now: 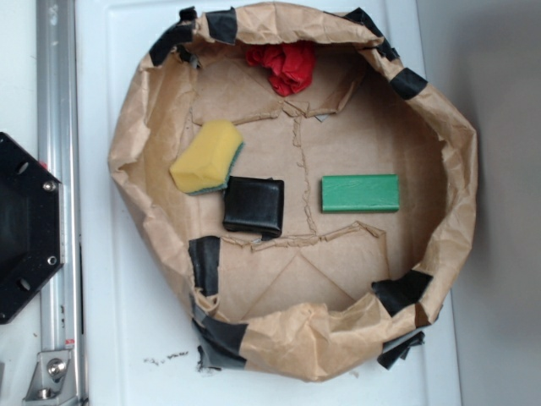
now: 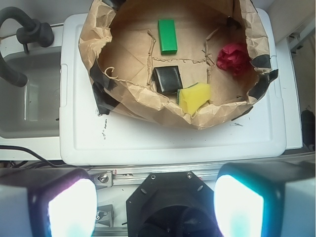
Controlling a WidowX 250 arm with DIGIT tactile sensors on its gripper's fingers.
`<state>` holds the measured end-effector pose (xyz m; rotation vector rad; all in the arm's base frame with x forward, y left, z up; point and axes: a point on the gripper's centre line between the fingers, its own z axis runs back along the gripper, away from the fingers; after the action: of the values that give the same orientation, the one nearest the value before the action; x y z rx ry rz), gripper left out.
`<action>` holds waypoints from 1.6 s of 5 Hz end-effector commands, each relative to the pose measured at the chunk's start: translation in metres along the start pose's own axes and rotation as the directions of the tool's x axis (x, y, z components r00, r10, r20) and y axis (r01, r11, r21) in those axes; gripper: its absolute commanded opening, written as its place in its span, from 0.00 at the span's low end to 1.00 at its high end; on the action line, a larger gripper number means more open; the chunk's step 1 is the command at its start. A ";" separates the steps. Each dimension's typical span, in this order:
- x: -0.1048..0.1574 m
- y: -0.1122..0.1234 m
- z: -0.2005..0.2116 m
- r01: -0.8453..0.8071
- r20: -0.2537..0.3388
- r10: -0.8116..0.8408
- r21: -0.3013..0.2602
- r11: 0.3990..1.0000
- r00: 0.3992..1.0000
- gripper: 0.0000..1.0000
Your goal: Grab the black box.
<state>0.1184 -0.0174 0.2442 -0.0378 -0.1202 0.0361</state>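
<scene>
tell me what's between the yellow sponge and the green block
The black box lies between them, right next to the yellow sponge and apart from the green block, with bare brown paper in that gap. The exterior view shows it best.

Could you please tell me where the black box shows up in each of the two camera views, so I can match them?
Exterior view: the black box lies left of centre on the paper floor, against the yellow sponge at its upper left.
Wrist view: the black box sits in the upper middle, the yellow sponge at its lower right.
Shared landmark: the green block, lying apart from the box.
</scene>
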 end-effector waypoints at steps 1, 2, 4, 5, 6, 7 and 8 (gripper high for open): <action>0.000 0.000 0.000 0.000 0.000 0.000 0.000 1.000 1.000 1.00; 0.049 0.000 -0.014 -0.061 0.051 0.063 -0.025 0.998 0.997 1.00; 0.119 -0.008 -0.083 -0.071 0.020 0.072 -0.040 0.997 0.997 1.00; 0.108 0.008 -0.126 -0.009 -0.009 0.010 0.031 0.999 1.000 1.00; 0.108 0.008 -0.126 -0.009 -0.009 0.010 0.031 0.999 1.000 1.00; 0.108 0.008 -0.126 -0.009 -0.009 0.010 0.031 0.999 1.000 1.00; 0.108 0.008 -0.126 -0.009 -0.009 0.010 0.031 0.999 1.000 1.00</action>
<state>0.2379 -0.0129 0.1248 -0.0081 -0.0779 0.0303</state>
